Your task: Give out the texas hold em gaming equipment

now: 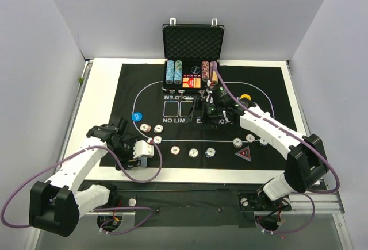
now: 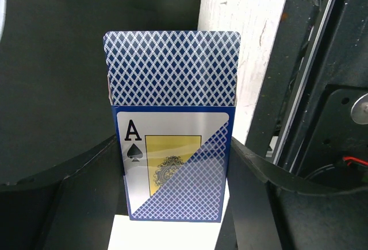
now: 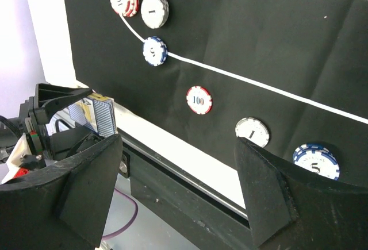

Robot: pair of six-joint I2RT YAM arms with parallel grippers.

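Observation:
My left gripper [image 1: 135,146] is shut on the card deck [image 2: 172,164], a box with an ace of spades face, held over the mat's near-left edge. A blue-patterned lid flap stands up at its top. The deck also shows in the right wrist view [image 3: 99,115]. My right gripper [image 1: 210,107] is open and empty above the mat's middle, just in front of the case; its fingers [image 3: 267,192] stand wide apart. Striped chips [image 1: 194,153] lie in a curved row along the white line, including a 100 chip [image 3: 199,100]. A blue disc [image 1: 137,116], a yellow disc [image 1: 245,97] and the triangular marker [image 1: 244,154] lie on the mat.
The open black case [image 1: 192,46] with chip columns stands at the mat's far edge. The black lettered mat [image 1: 264,83] covers most of the white table. Grey walls close in on both sides. A metal rail [image 1: 190,189] runs along the near edge.

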